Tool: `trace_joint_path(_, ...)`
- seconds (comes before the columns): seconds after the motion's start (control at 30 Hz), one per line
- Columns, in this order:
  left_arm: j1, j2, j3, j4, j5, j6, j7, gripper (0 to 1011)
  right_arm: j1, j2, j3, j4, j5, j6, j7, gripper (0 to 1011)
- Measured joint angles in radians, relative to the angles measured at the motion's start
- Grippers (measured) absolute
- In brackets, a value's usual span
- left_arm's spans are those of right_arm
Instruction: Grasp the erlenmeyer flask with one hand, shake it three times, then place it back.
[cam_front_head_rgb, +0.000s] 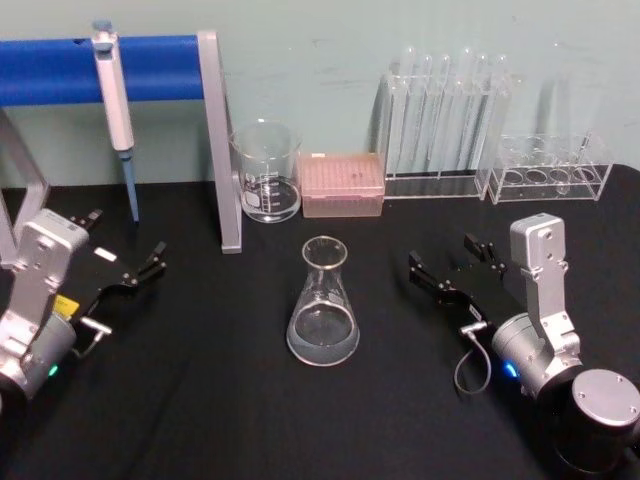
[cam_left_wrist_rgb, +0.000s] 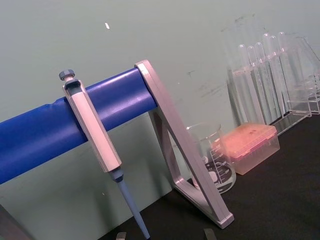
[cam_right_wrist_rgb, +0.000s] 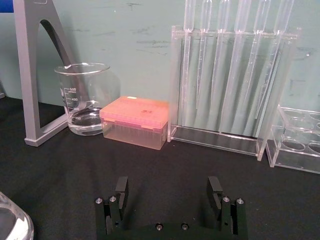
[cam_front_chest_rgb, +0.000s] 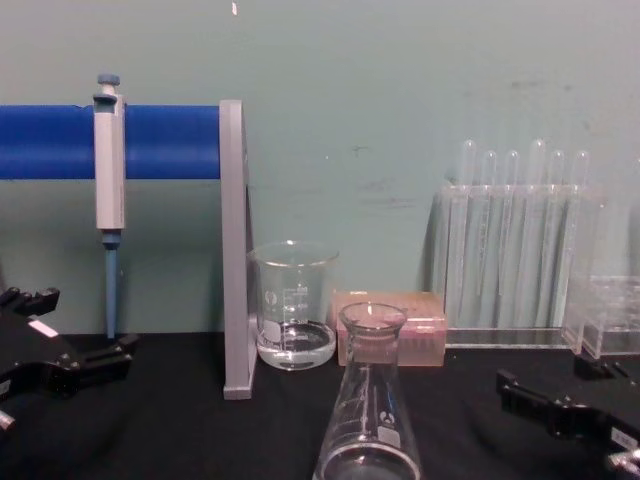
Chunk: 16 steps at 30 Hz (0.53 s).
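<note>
Erlenmeyer flask (cam_front_head_rgb: 323, 305) upright mid-table (cam_front_head_rgb: 200, 400), untouched, my right pincer (cam_front_head_rgb: 452, 266) and left pincer (cam_front_head_rgb: 125, 263) flanking, fingers apart.

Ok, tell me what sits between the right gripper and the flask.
Nothing: in the head view, bare black table separates the open right gripper from the erlenmeyer flask.

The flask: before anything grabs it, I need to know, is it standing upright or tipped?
Upright. The flask stands on its wide base on the black table, neck straight up.
</note>
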Motion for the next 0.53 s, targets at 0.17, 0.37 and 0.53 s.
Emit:
trace_joint_path(0.17,0.000,0.000,0.000,0.000,0.000,0.000,0.000,1001,0.000,0.000,0.000,0.000,0.000,0.000,0.000,1000)
trace_joint_path(0.37,0.000,0.000,0.000,0.000,0.000,0.000,0.000,1001,0.000,0.000,0.000,0.000,0.000,0.000,0.000,1000)
trace_joint_path(0.53,0.000,0.000,0.000,0.000,0.000,0.000,0.000,1001,0.000,0.000,0.000,0.000,0.000,0.000,0.000,1000)
